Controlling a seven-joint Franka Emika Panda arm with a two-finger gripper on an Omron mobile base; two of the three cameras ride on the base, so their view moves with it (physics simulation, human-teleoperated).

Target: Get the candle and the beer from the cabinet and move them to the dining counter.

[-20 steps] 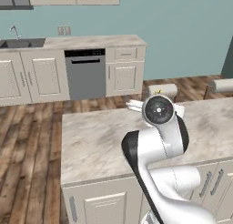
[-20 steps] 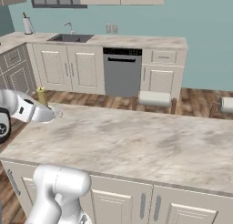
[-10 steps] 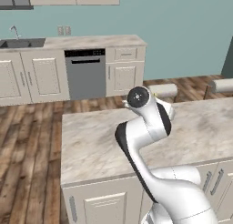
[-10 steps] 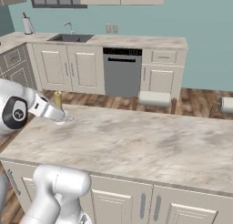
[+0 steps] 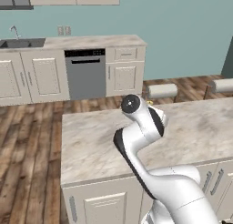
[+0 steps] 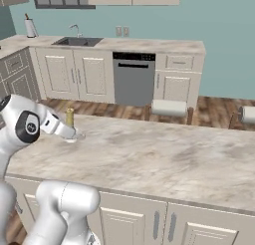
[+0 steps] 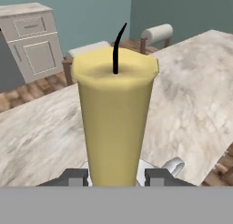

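Observation:
My gripper (image 7: 116, 177) is shut on the candle (image 7: 113, 123), a pale-yellow cylinder with a black wick standing upright in a silver-grey dish. The two dark fingertips (image 7: 75, 176) clamp its base from either side. In the right base view the candle (image 6: 70, 117) sits at the far-left corner of the dining counter (image 6: 164, 154), low over the marbled top. Whether the dish touches the stone I cannot tell. My own white arm hides the hand in the left base view, above the dining counter (image 5: 91, 141). The beer and the cabinet are out of view.
Two white-cushioned stools (image 6: 169, 108) stand along the island's far side. Beyond the wooden floor runs a wall counter with a grey dishwasher (image 6: 133, 79), a sink (image 6: 77, 41) and a paper-towel roll (image 6: 31, 27). The marbled top (image 7: 191, 91) stretches wide to the right.
The arm has swung inward over the island, carrying the candle rightwards in the right base view and a little lower toward the top. The grip stayed shut.

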